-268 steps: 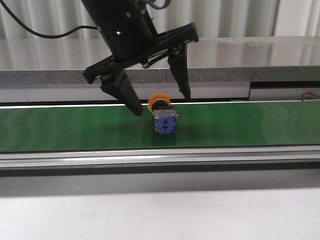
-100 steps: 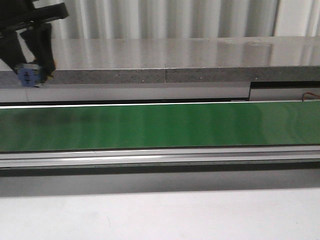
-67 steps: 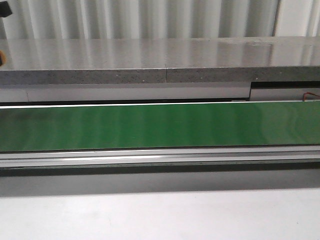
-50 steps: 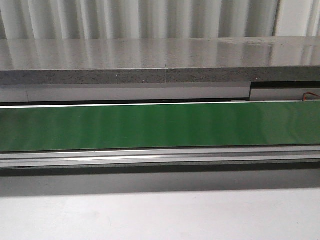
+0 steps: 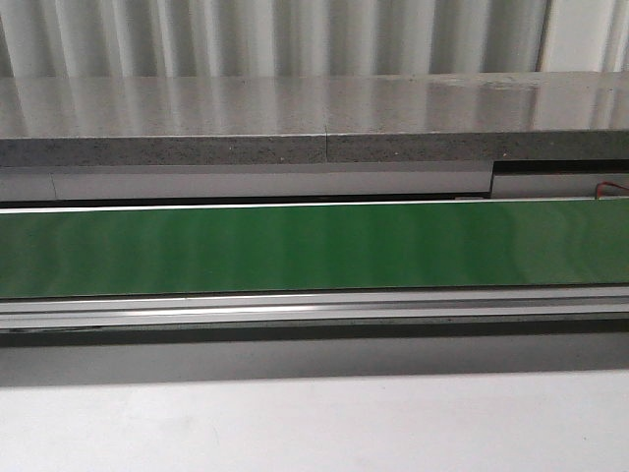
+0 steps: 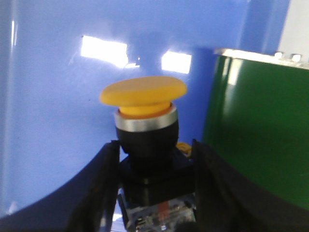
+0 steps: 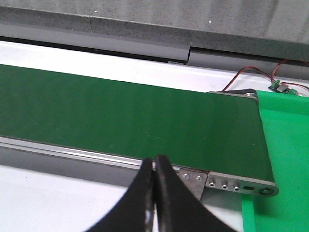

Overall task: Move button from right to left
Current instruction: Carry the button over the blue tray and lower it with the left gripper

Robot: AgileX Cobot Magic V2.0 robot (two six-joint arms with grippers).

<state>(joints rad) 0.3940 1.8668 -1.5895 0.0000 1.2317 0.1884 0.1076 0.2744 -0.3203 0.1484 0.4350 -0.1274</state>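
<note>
In the left wrist view my left gripper (image 6: 154,154) is shut on the button (image 6: 143,92). Its black fingers (image 6: 104,188) clamp the dark collar and the contact block below the yellow mushroom cap. The button hangs over a blue surface (image 6: 53,106), beside the end of the green belt (image 6: 260,125). In the right wrist view my right gripper (image 7: 154,166) is shut and empty, above the near rail of the green belt (image 7: 120,116). The front view shows only the belt (image 5: 314,246); neither gripper nor the button is in it.
A grey stone ledge (image 5: 314,118) runs behind the belt. A white tabletop (image 5: 314,423) lies in front of it. In the right wrist view a bright green mat (image 7: 285,145) lies past the belt's end, with a small circuit board and wires (image 7: 280,87).
My left gripper closed on the button on the belt, lifted it and carried it left out of the front view. The belt in the front view now holds nothing.
</note>
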